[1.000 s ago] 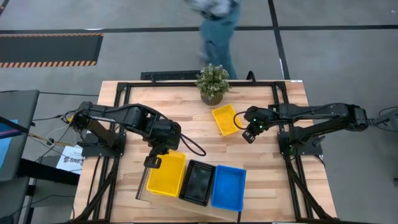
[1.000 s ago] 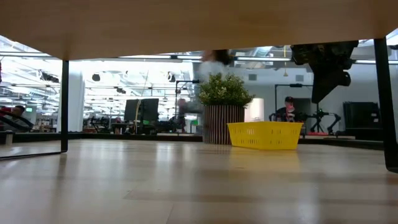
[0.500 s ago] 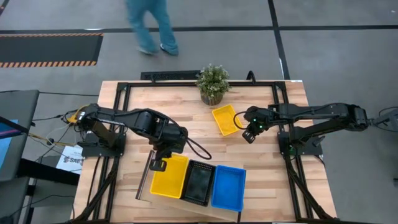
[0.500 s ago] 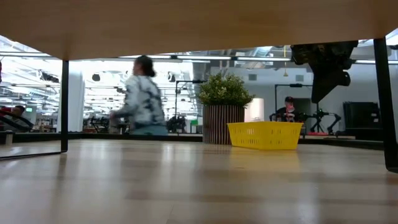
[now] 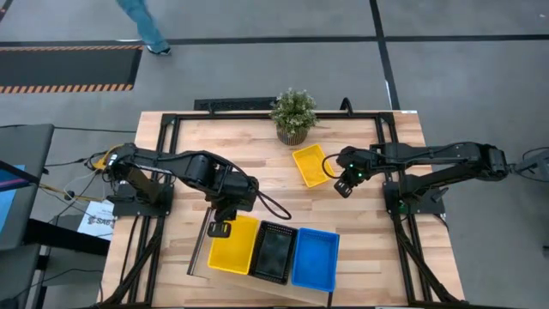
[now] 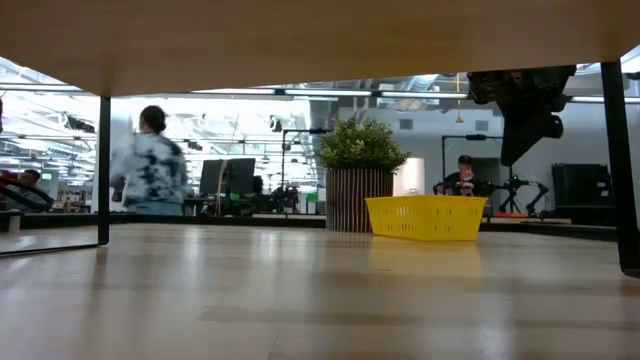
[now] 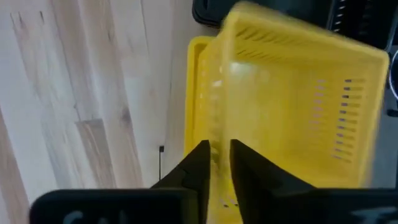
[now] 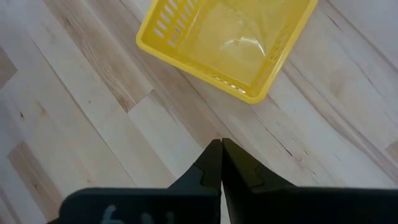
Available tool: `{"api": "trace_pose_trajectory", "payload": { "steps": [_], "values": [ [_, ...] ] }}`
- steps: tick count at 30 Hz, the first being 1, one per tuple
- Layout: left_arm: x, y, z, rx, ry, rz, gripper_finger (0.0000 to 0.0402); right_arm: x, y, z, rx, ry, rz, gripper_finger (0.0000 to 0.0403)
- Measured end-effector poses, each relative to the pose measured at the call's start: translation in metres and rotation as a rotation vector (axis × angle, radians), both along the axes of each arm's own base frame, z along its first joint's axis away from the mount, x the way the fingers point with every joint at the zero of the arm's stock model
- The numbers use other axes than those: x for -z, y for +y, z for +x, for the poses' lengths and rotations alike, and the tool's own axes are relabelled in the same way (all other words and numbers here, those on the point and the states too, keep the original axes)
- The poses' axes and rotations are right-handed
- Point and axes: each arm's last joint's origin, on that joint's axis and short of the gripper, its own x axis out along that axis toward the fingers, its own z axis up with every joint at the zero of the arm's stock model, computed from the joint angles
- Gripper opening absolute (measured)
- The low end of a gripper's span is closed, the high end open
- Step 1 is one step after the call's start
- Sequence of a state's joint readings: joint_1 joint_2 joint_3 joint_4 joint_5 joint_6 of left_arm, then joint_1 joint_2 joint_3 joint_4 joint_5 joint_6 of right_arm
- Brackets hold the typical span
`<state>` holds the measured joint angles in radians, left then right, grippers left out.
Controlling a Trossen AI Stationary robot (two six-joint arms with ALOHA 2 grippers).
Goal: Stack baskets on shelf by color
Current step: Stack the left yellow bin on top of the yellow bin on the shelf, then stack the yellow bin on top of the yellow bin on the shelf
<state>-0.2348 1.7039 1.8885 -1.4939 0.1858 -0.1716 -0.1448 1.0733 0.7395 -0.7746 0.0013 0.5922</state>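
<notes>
My left gripper (image 5: 218,228) is shut on a yellow basket (image 5: 232,244) at the left end of the shelf (image 5: 196,260). In the left wrist view a second yellow rim (image 7: 194,93) shows under the held basket (image 7: 292,106). A black basket (image 5: 273,251) and a blue basket (image 5: 315,258) stand beside it on the shelf. Another yellow basket (image 5: 310,165) rests on its bottom on the table near the plant. My right gripper (image 5: 342,186) hovers shut just right of it, above the table (image 8: 221,155). My left gripper pinches the yellow basket's short side wall (image 7: 217,152), the one toward the table's far edge, between its two fingers, one inside (image 7: 244,163) and one outside (image 7: 198,163). The fingers come from above, pointing down. The basket sits tilted over the yellow rim beneath it.
A potted green plant (image 5: 293,115) stands at the table's far edge, close behind the loose yellow basket (image 6: 427,217). Bare planked tabletop (image 5: 257,163) lies between the arms. A person (image 6: 150,170) walks on the floor beyond the table.
My left gripper has carried the yellow basket a little toward the table's right and near edge, staying shut on it; the basket now lies against the black one. My right arm has kept still. The person behind the table has walked off toward the left.
</notes>
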Motion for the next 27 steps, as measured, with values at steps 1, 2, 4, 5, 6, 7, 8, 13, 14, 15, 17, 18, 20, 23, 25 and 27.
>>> {"api": "trace_pose_trajectory", "payload": {
  "steps": [1, 2, 4, 5, 6, 7, 8, 13, 14, 15, 17, 18, 20, 23, 25, 27],
  "values": [
    [0.000, 0.000, 0.000, 0.000, 0.000, 0.000, 0.0052, 0.000, 0.000, 0.000, 0.000, 0.000, 0.000, 0.0026],
    [0.000, 0.000, 0.000, 0.000, 0.000, 0.001, 0.0061, 0.000, 0.000, 0.000, 0.000, 0.000, 0.000, 0.0026],
    [0.000, 0.000, 0.000, -0.002, -0.001, 0.006, 0.0081, 0.000, 0.000, 0.000, -0.001, 0.000, -0.001, 0.0026],
    [0.000, 0.000, 0.000, -0.003, -0.001, 0.007, 0.0091, 0.000, 0.000, 0.000, -0.002, 0.000, -0.001, 0.0026],
    [0.000, 0.000, 0.000, 0.000, -0.002, 0.007, 0.0101, 0.000, 0.000, 0.000, -0.002, 0.000, -0.001, 0.0026],
    [0.000, 0.000, 0.000, 0.007, -0.003, 0.007, 0.0111, 0.000, 0.000, 0.000, -0.002, 0.001, -0.001, 0.0026],
    [0.000, 0.000, 0.000, 0.011, -0.003, 0.003, 0.0121, 0.000, 0.000, 0.000, -0.002, 0.002, -0.001, 0.0026],
    [-0.012, 0.005, -0.002, -0.011, -0.023, -0.024, 0.0159, 0.000, 0.000, 0.000, 0.000, 0.001, 0.000, 0.0026],
    [-0.016, 0.008, -0.003, -0.024, -0.039, -0.028, 0.0164, 0.000, 0.000, 0.000, 0.001, 0.001, 0.001, 0.0026],
    [-0.022, 0.010, -0.003, -0.032, -0.056, -0.028, 0.0168, 0.000, 0.000, 0.000, 0.003, 0.001, 0.001, 0.0026],
    [-0.035, 0.016, -0.006, -0.054, -0.098, -0.018, 0.0173, 0.000, -0.002, -0.001, 0.016, 0.003, 0.003, 0.0026],
    [-0.041, 0.019, -0.007, -0.066, -0.124, -0.011, 0.0174, 0.000, -0.003, -0.001, 0.037, 0.004, 0.010, 0.0026],
    [-0.052, 0.025, -0.008, -0.102, -0.177, 0.020, 0.0175, 0.001, -0.008, -0.001, 0.120, 0.008, 0.008, 0.0025],
    [-0.070, 0.036, -0.011, -0.168, -0.273, 0.097, 0.0175, 0.005, -0.018, 0.000, 0.253, 0.033, -0.049, 0.0019],
    [-0.080, 0.043, -0.012, -0.231, -0.341, 0.164, 0.0175, 0.010, -0.027, 0.004, 0.313, 0.058, -0.111, 0.0014],
    [-0.087, 0.050, -0.013, -0.300, -0.390, 0.224, 0.0175, 0.020, -0.038, 0.009, 0.339, 0.101, -0.147, 0.0009]
  ]
}}
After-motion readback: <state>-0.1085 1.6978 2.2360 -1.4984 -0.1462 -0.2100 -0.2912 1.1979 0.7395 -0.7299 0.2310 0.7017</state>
